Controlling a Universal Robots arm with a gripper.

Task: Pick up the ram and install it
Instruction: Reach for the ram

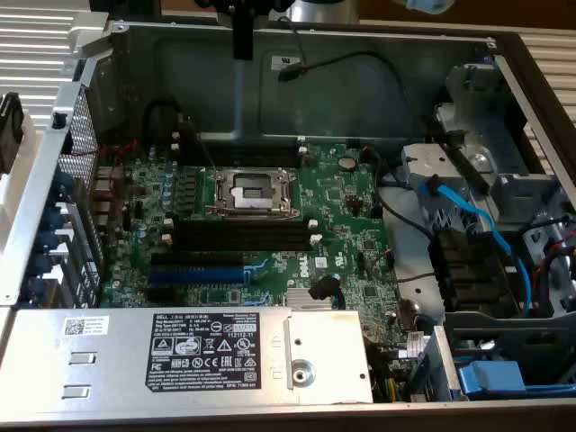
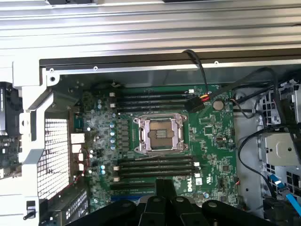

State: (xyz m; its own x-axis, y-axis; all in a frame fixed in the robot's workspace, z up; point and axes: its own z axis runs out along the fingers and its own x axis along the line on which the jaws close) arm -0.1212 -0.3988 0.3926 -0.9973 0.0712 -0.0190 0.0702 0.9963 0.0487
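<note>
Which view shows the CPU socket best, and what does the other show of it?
The wrist view: it looks straight down on the CPU socket, so its whole metal frame and open middle show. The exterior view shows the CPU socket too, but at a slant and from farther off.

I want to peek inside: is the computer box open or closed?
Open. The computer case has no cover on, so the green motherboard inside lies in plain sight.
</note>
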